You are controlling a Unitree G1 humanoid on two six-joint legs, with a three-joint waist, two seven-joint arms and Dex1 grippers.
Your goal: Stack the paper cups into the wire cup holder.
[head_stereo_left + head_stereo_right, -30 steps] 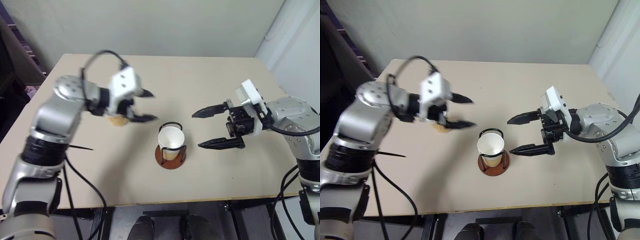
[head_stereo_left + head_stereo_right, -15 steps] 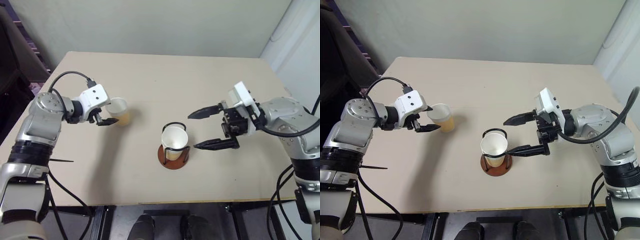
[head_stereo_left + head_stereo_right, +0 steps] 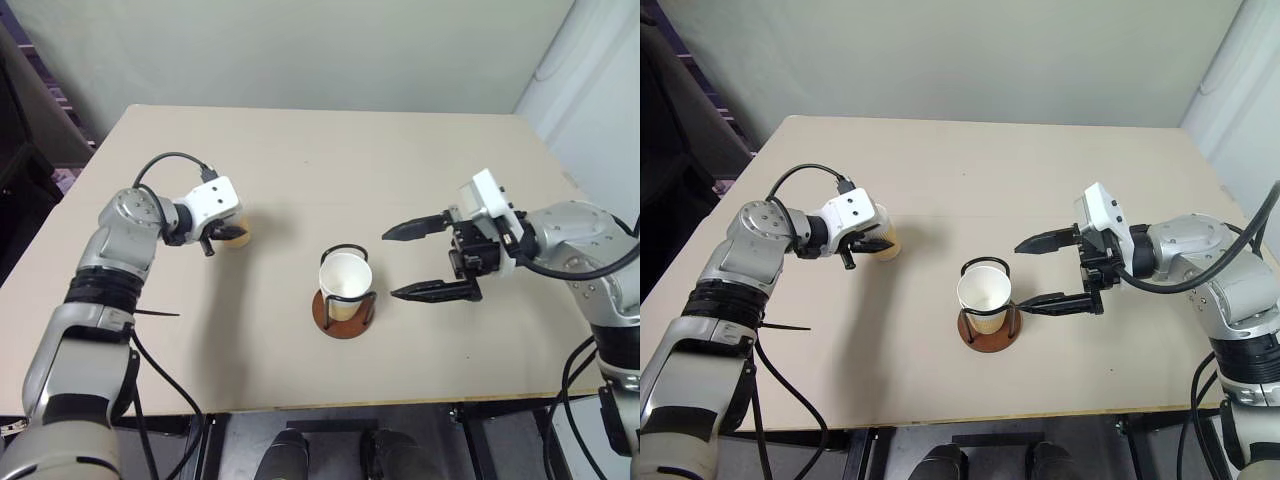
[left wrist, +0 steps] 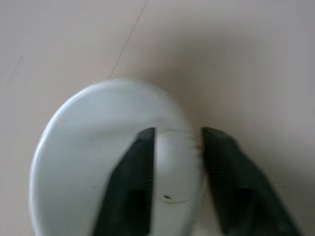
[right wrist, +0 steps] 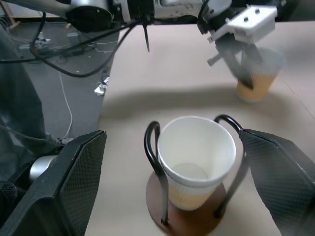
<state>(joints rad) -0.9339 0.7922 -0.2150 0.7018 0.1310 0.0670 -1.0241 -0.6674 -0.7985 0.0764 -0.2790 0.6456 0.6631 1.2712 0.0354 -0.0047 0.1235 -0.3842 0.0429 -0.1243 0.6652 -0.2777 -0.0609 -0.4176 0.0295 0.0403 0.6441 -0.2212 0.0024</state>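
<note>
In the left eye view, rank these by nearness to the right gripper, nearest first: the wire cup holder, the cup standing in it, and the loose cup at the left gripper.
From the right gripper:
1. Cup in the holder, just to its left. Too close to call against 2.
2. Wire cup holder, same spot, surrounding that cup.
3. Loose cup, far across the table by the left gripper.

Both eye views look forward and down from the head over the whole tabletop [image 3: 400, 160], far edge to near edge, sharing one scene. Left wrist view sits very close above a paper cup [image 4: 98, 162]. Right wrist view faces across the wire cup holder [image 5: 184, 216] toward the tabletop's left edge.
</note>
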